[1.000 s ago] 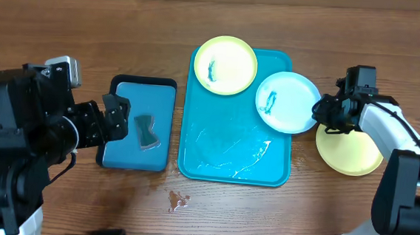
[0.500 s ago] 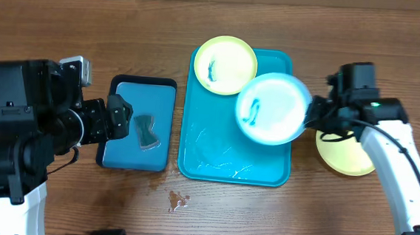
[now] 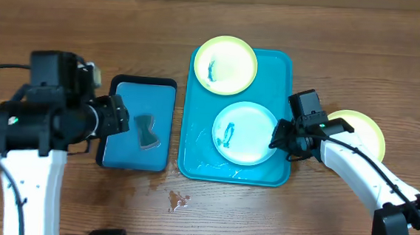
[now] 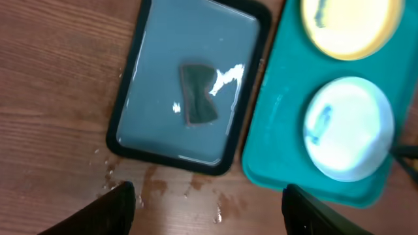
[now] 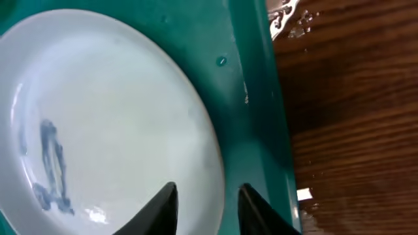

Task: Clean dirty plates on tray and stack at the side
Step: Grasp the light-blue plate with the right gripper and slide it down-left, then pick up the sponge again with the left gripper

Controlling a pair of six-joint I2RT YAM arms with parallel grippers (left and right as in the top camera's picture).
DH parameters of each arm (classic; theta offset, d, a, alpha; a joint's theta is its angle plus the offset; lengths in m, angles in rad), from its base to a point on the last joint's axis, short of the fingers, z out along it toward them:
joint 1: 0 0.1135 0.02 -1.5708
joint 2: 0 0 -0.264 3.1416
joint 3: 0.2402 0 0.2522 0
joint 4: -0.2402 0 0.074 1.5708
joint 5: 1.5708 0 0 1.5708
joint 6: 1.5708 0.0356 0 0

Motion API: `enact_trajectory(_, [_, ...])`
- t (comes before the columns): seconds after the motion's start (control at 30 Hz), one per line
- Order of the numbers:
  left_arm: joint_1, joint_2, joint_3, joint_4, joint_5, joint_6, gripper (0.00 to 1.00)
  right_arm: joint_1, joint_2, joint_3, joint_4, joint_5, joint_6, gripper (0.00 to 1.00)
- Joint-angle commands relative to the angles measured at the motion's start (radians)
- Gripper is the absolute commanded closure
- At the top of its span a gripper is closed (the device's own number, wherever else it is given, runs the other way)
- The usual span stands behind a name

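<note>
Overhead: three plates (image 3: 225, 64), two on the tray (image 3: 201, 143); right fingers (image 5: 258, 212) release blue plate (image 3: 244, 132), left fingers (image 4: 98, 212) spread.

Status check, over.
Left hand open, by dark tray. Right hand at blue plate rim, grip unclear. Plate flat in turquoise tray, smeared. No obstruction.

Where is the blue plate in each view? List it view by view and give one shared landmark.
Overhead: the blue plate lies right of centre, on the lower half of the tray.
Left wrist: the blue plate is at the right, mid-height, on the tray.
Right wrist: the blue plate fills the left half, with the tray beside it.
Shared landmark: the tray under the plate.
</note>
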Motion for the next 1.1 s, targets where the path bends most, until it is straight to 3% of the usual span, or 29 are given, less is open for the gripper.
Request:
enact_trajectory(0.0, [-0.026, 0.040, -0.115, 0.076, -0.045, -0.030, 0.25, 0.000, -0.043, 0.038, -0.019, 0.014, -0.010, 0.67])
enact_trajectory(0.2, [-0.069, 0.179, -0.245, 0.263, -0.068, -0.030, 0.26, 0.000, -0.151, 0.077, -0.093, 0.041, -0.050, 0.67])
enact_trajectory(0.33, [-0.095, 0.319, -0.254, 0.355, -0.115, -0.034, 0.29, 0.000, -0.201, 0.077, -0.122, 0.040, -0.049, 0.67])
enact_trajectory(0.47, [-0.109, 0.465, -0.254, 0.387, -0.068, -0.050, 0.35, 0.000, -0.206, 0.076, -0.155, 0.040, -0.049, 0.67])
enact_trajectory(0.63, [-0.124, 0.628, -0.254, 0.395, -0.056, -0.060, 0.58, 0.000, -0.204, 0.076, -0.166, 0.040, -0.049, 0.67])
enact_trajectory(0.73, [-0.123, 0.684, -0.254, 0.404, -0.083, -0.089, 0.65, 0.000, -0.204, 0.076, -0.167, 0.040, -0.049, 0.67])
enact_trajectory(0.77, [-0.121, 0.697, -0.254, 0.407, -0.090, -0.094, 0.72, 0.000, -0.204, 0.076, -0.167, 0.040, -0.049, 0.67])
enact_trajectory(0.8, [-0.121, 0.704, -0.253, 0.410, -0.093, -0.094, 0.92, 0.000, -0.204, 0.076, -0.166, 0.041, -0.049, 0.67])
enact_trajectory(0.83, [-0.120, 0.704, -0.253, 0.409, -0.094, -0.094, 0.96, 0.000, -0.204, 0.076, -0.166, 0.041, -0.049, 0.67])
enact_trajectory(1.07, [-0.120, 0.630, -0.150, 0.307, -0.091, -0.096, 0.96, 0.000, -0.204, 0.076, -0.165, 0.147, -0.048, 0.67])
